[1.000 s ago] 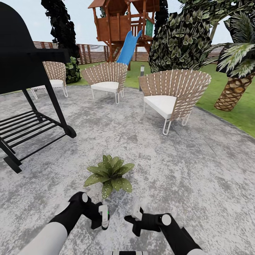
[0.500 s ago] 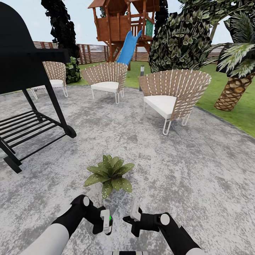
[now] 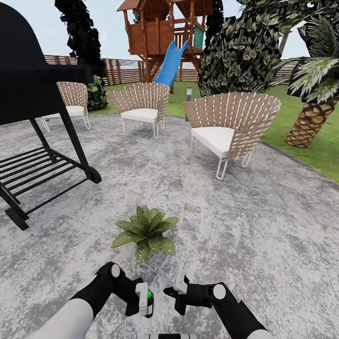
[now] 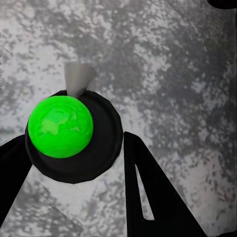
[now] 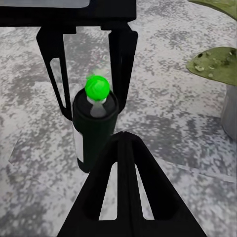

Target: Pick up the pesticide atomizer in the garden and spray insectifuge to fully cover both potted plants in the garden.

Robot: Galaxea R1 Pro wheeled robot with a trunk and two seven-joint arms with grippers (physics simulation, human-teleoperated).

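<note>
Looking down from the head view, the left gripper (image 3: 145,299) is sitting at the bottom centre of the frame, its jaws closing around the pesticide atomizer (image 3: 149,301), a small dark bottle whose top is glowing green here. Just right of it the right gripper (image 3: 179,285) is hanging over the grey paving (image 3: 245,221); whether its jaws are spread or closed cannot be told from here. One potted plant (image 3: 147,231) is spreading its speckled leaves just above both grippers, in the lower middle. A black grill (image 3: 33,108) is filling the left edge, three woven chairs (image 3: 230,125) are standing across the middle, and a wooden playhouse with a blue slide (image 3: 170,61) is rising at the top, with a palm (image 3: 313,101) at the right edge. In the left wrist view, the atomizer (image 4: 71,136) is sitting between the two dark fingers (image 4: 148,197), seen from above over the paving. In the right wrist view, the bottle (image 5: 95,129) is standing upright at centre inside the left gripper's frame, both right fingers are blocking the lower middle, and green leaves (image 5: 213,61) are showing at upper right.
</note>
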